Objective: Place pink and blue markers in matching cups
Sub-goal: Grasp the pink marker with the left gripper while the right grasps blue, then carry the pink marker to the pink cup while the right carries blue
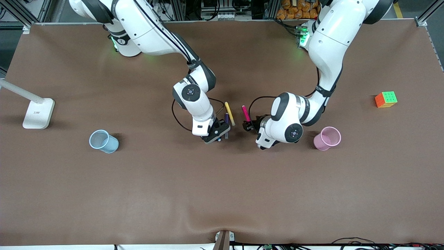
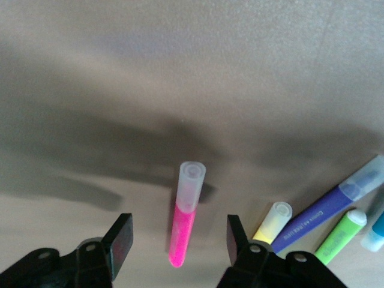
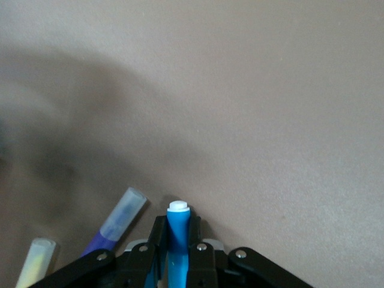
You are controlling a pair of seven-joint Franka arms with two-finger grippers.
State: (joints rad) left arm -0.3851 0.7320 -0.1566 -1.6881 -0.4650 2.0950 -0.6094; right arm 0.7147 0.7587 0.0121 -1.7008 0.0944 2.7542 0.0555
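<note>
The pink marker point(image 1: 245, 113) lies on the table at its middle. My left gripper point(image 1: 248, 125) is low over its end and open, with one finger on each side of it and no contact point(image 2: 185, 222). My right gripper point(image 1: 218, 136) is shut on the blue marker point(image 3: 177, 231), whose pale tip sticks out past the fingers point(image 3: 201, 240), close to the table beside the other markers. The pale blue cup point(image 1: 103, 141) stands toward the right arm's end of the table. The pale pink cup point(image 1: 327, 138) stands toward the left arm's end, beside the left arm's wrist.
A yellow marker point(image 1: 229, 113) and a dark purple marker point(image 1: 226, 119) lie between the two grippers. A green marker point(image 2: 342, 235) shows in the left wrist view. A colour cube point(image 1: 386, 99) sits toward the left arm's end, a white lamp base point(image 1: 38, 113) toward the right arm's end.
</note>
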